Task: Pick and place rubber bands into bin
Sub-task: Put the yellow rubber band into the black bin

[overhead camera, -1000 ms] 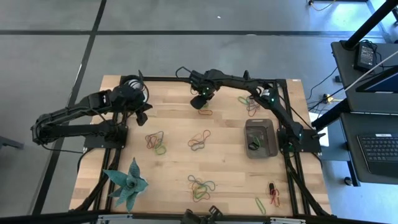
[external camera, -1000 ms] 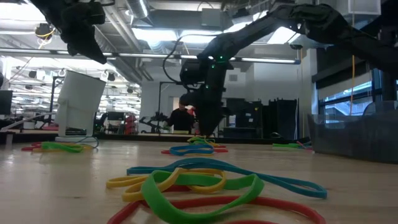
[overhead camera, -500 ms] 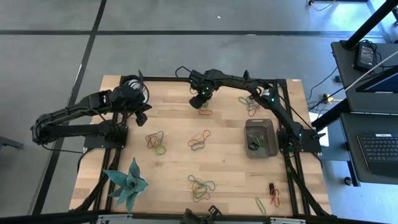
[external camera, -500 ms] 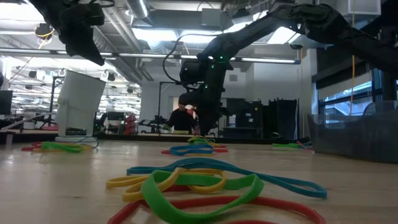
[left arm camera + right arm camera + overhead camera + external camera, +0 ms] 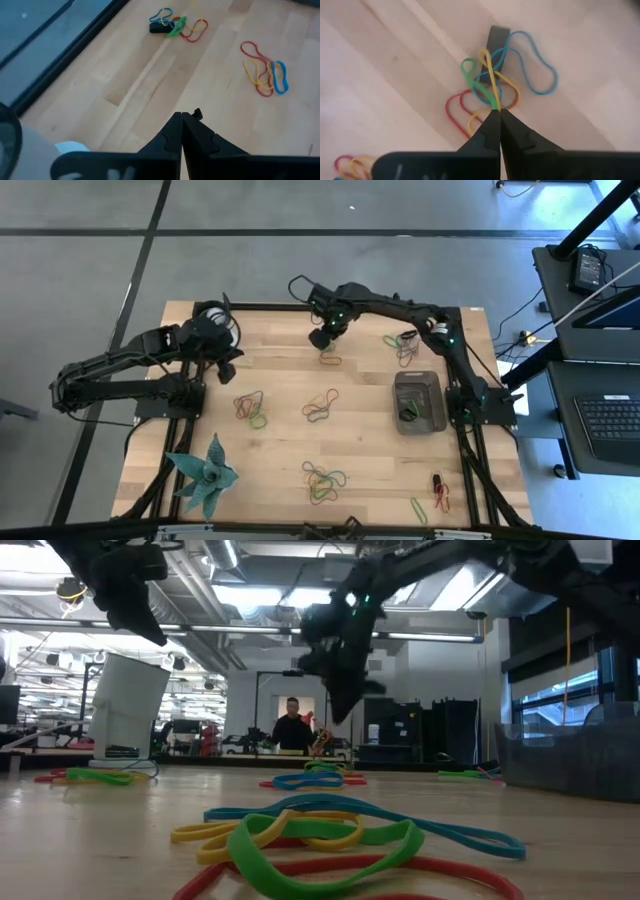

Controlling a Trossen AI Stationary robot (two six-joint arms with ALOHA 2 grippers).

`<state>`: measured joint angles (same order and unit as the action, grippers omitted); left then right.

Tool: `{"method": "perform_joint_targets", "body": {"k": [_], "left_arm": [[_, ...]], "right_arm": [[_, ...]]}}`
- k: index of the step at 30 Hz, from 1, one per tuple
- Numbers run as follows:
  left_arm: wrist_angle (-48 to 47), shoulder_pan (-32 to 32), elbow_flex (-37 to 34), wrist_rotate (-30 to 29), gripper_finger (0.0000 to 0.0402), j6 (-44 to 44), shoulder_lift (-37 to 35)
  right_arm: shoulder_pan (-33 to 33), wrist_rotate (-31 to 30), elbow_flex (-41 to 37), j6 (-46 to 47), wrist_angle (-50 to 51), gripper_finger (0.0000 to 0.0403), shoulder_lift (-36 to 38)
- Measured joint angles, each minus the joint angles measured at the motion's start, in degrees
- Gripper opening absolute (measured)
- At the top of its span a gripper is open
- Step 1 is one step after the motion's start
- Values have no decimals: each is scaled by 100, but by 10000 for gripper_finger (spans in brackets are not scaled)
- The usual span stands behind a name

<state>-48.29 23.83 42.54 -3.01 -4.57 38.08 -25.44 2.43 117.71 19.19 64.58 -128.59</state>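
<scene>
My right gripper [image 5: 322, 338] hangs above the table's far middle, shut on strands of a rubber band cluster [image 5: 492, 85] of yellow, green, blue and red loops. A small black oblong piece [image 5: 497, 37] lies in that cluster. The bin [image 5: 418, 402], a dark grey tray, stands on the table at the right. More rubber bands lie in heaps at the middle [image 5: 320, 407], left of middle [image 5: 249, 408] and near edge [image 5: 323, 482]. My left gripper [image 5: 226, 364] is shut with nothing between its fingers, raised over the far left by a white cup [image 5: 210, 315]. My right gripper pinches a yellow strand [image 5: 491, 85] and a green strand [image 5: 481, 92] between its two fingertips, coming from above. Both strands run taut from the tips down to the cluster. The other loops, blue [image 5: 540, 70] and red [image 5: 454, 107], look to lie on the wood.
A teal plant-like object [image 5: 205, 472] stands at the near left corner. More bands lie at the far right [image 5: 402, 348] and near right [image 5: 438, 490]. In the low view a person [image 5: 292, 725] shows in the room beyond the table. Bare wood lies between the heaps.
My right gripper has risen from the tabletop at the far-middle cluster and now hangs well above it, tipped a little. My left arm has kept still.
</scene>
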Motion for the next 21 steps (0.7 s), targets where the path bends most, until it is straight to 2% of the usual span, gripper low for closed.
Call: {"method": "perform_joint_targets", "body": {"k": [3, 13, 21], "left_arm": [[2, -7, 0, 4, 2, 265, 0], [3, -9, 0, 7, 5, 283, 5], [6, -10, 0, 27, 5, 217, 7]], "right_arm": [[86, -334, 0, 44, 205, 2, 395], [384, -938, 0, 365, 630, 2, 1767], [432, -1226, 0, 681, 1561, 1, 2628]]}}
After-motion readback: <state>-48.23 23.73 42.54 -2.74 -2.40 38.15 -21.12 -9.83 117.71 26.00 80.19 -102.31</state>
